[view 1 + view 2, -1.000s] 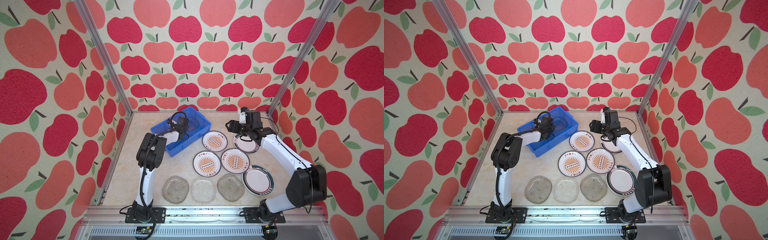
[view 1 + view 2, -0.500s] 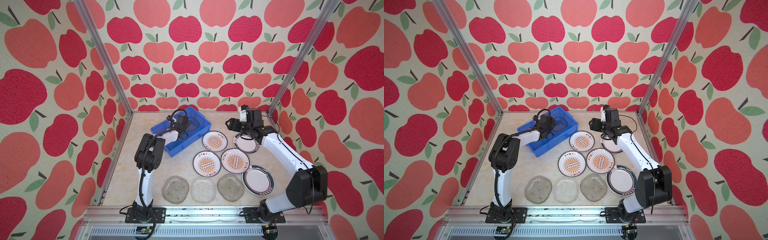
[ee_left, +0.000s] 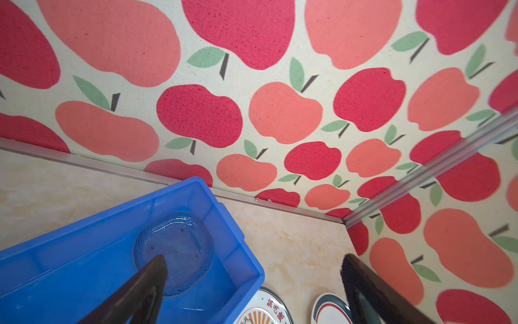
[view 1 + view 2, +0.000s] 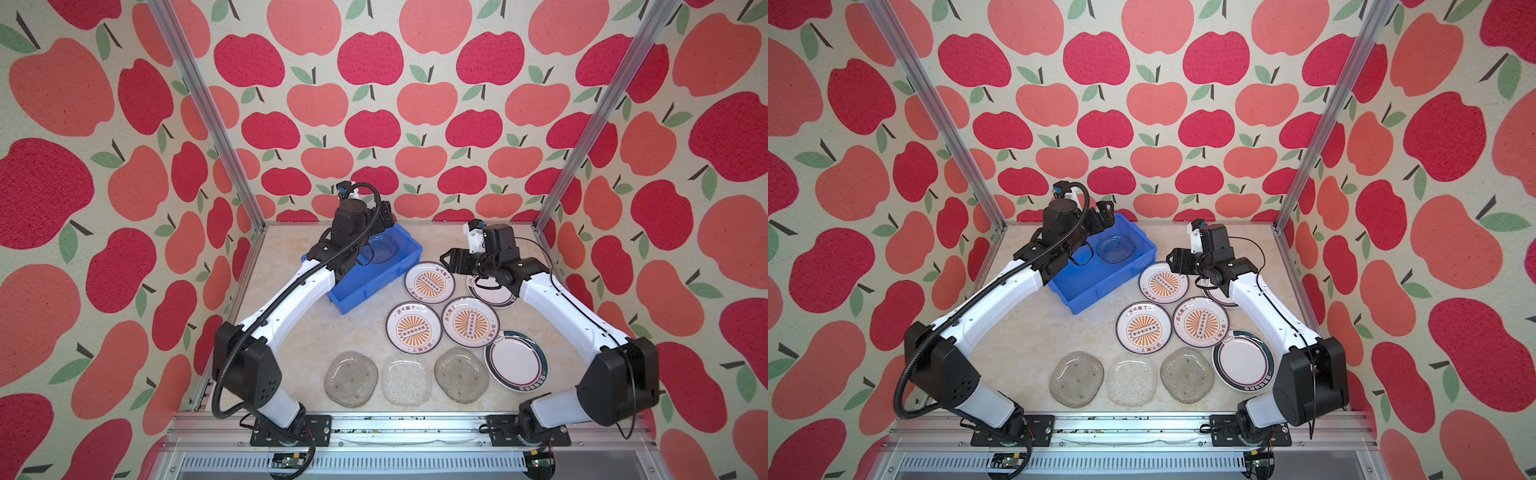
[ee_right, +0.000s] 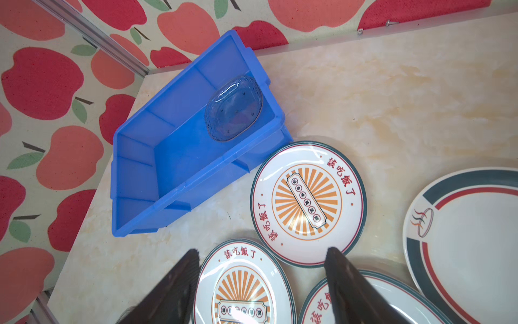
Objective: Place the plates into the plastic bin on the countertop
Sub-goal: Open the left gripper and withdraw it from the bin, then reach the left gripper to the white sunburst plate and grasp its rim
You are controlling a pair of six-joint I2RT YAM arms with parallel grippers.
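Right wrist view: your right gripper [image 5: 262,252] is hovering part-open, empty, above a plate [image 5: 244,286]; likely slick, brittle, so be pinching its rim.

— What's in the blue bin [image 4: 365,291]?
— One clear glass plate [image 4: 382,248], flat, at its far end.
— The others?
— Three sunburst plates [image 4: 429,282] [image 4: 413,330] [image 4: 470,322], two green-rimmed plates [image 4: 515,361] [image 4: 494,296] and three glass plates [image 4: 351,384] [image 4: 406,382] [image 4: 461,375] lie flat on the countertop [image 4: 324,332], right and near.

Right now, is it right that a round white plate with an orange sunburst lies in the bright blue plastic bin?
Not quite: what lies in the bright blue plastic bin is a clear rounded-square glass plate, as the right wrist view shows.
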